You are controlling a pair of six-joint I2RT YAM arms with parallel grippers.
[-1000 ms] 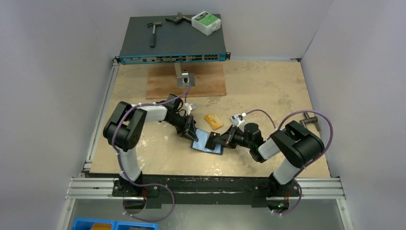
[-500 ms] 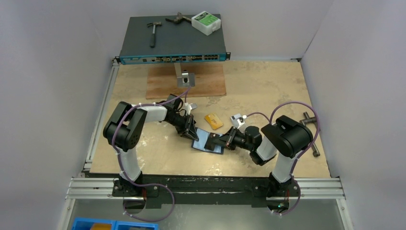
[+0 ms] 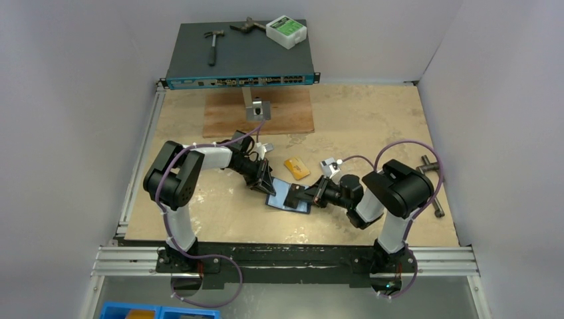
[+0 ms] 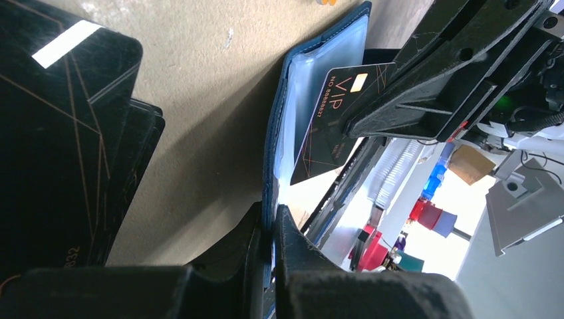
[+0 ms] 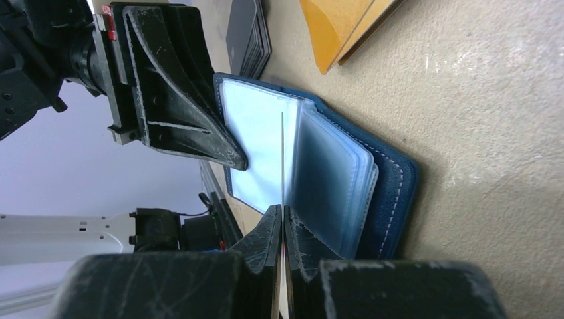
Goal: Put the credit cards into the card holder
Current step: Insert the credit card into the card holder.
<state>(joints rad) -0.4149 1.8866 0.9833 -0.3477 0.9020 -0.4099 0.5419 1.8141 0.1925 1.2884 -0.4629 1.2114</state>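
Contact is made by both claws with the task's things. A small dark navy-blue folding card holder (image 3: 287, 198), with pale blue lining and clear sleeves inside, is laid open on the beige counter (image 3: 372, 119) between the two arms. One edge of its cover is clamped between the closed fingers of the left claw (image 4: 273, 222); whether that flap is lifted off the counter cannot be told. A thin black card (image 4: 330, 129), printed with "VIP" and fine gold lines, is gripped by the right claw (image 5: 282, 216), whose fingers are pressed tight on it. From the right wrist the card is seen edge-on, standing among the clear sleeves over the open holder. How deep it is seated in a sleeve cannot be told. A stack of further black cards (image 4: 66, 126), the top one marked with a pale stripe, is seen just beside the holder on the left claw's side. Overlapping orange-gold cards (image 3: 296, 167) are seen on the counter just beyond the holder, apart from it. At the far edge, a dark grey network switch (image 3: 239, 63) is topped by a small hammer (image 3: 212, 45) and a white box with a green label (image 3: 286, 31).
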